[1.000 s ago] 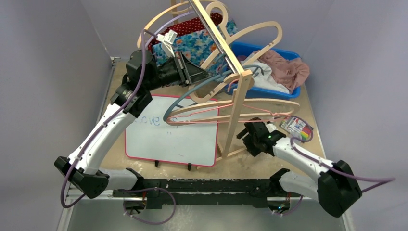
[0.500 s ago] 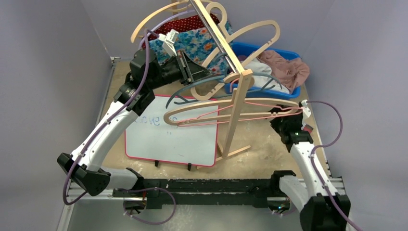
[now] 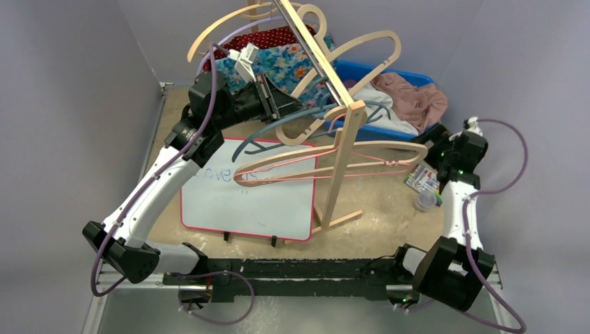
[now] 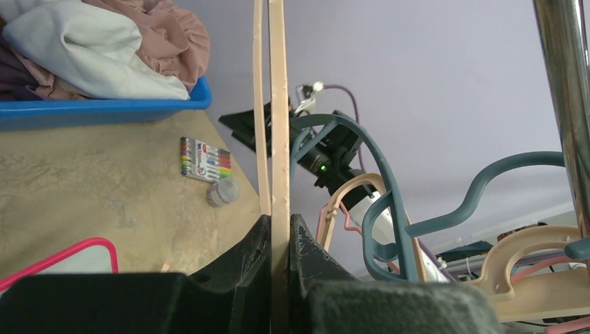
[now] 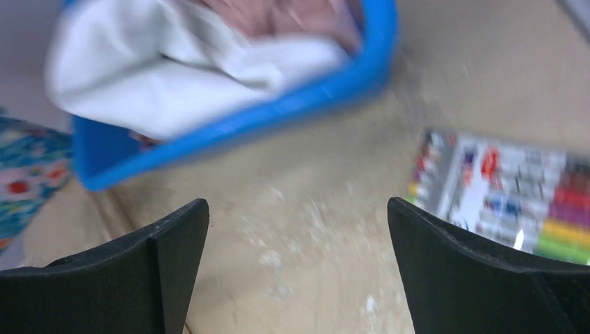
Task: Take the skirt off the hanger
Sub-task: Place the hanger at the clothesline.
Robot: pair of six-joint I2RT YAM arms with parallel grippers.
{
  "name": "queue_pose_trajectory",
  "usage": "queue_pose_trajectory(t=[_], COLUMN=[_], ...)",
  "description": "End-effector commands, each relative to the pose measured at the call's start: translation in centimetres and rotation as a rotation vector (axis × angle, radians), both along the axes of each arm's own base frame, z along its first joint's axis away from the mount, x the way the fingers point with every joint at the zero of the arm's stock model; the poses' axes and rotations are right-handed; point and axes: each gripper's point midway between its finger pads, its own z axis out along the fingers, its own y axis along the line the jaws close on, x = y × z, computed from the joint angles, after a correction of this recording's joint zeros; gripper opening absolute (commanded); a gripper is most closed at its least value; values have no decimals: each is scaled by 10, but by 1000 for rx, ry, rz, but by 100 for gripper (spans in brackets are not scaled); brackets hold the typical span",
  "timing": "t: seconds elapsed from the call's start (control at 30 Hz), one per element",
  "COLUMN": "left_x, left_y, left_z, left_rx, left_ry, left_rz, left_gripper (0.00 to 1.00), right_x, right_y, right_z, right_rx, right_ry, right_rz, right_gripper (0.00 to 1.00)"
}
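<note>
The blue floral skirt (image 3: 282,61) hangs at the back of the wooden rack (image 3: 341,156), on a pale wooden hanger (image 3: 209,31) whose arc curves up to its left. My left gripper (image 3: 277,104) is just below the skirt, shut on a thin wooden hanger bar (image 4: 278,139) that runs straight up between its jaws (image 4: 280,219). My right gripper (image 3: 440,145) is at the table's right side by the blue bin's corner. It stands open and empty (image 5: 298,209) over bare tabletop. A strip of the floral fabric (image 5: 28,160) shows at the left edge of the right wrist view.
A red dotted cloth (image 3: 268,35) hangs behind the skirt. Teal (image 3: 278,125), pink wire (image 3: 369,163) and wooden hangers hang empty on the rack. The blue bin (image 3: 355,69) holds pink and white clothes (image 3: 410,101). A marker pack (image 3: 422,179), small jar (image 3: 426,201) and whiteboard (image 3: 250,202) lie on the table.
My right arm swung from near the rack's foot out to the right, beside the bin, and its jaws opened wide. The left gripper held its hanger in place, still shut.
</note>
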Motion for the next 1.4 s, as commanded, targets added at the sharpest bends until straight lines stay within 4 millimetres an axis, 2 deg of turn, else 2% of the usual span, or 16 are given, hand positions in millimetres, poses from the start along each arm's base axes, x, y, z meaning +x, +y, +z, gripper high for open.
queue_pose_trajectory(t=[0.0, 0.07, 0.13, 0.27, 0.4, 0.57, 0.67, 0.73, 0.83, 1.0, 1.17, 1.37], left_x=[-3, -4, -6, -8, -9, -10, -10, -10, -12, -13, -15, -16], left_y=[1, 0, -1, -1, -3, -3, -3, -3, -3, -2, -2, -1], left_z=[29, 29, 31, 35, 35, 34, 34, 35, 36, 34, 35, 34], left_rx=[-71, -82, -93, -105, -118, -113, -112, -114, -115, -106, -109, -106], left_ry=[-75, -71, -68, -61, -48, -48, -45, -45, -48, -41, -41, -40], left_rz=[-16, -26, -36, -47, -61, -61, -65, -66, -71, -69, -73, -71], left_gripper=[0, 0, 0, 0, 0, 0, 0, 0, 0, 0, 0, 0], right_x=[44, 55, 62, 61, 49, 44, 48, 51, 64, 78, 84, 83], right_y=[8, 22, 38, 77, 97, 109, 119, 128, 137, 135, 138, 154], right_z=[106, 144, 177, 244, 280, 305, 312, 317, 322, 334, 333, 331], right_rx=[-116, -111, -29, 96, 141, 140, 182, 216, 279, 404, 528, 604], right_ry=[-315, -413, -500, -687, -796, -872, -885, -901, -898, -942, -952, -967], right_rz=[237, 347, 426, 653, 827, 905, 946, 974, 982, 946, 955, 1000], right_gripper=[99, 99, 99, 99, 97, 92, 90, 83, 78, 61, 42, 34])
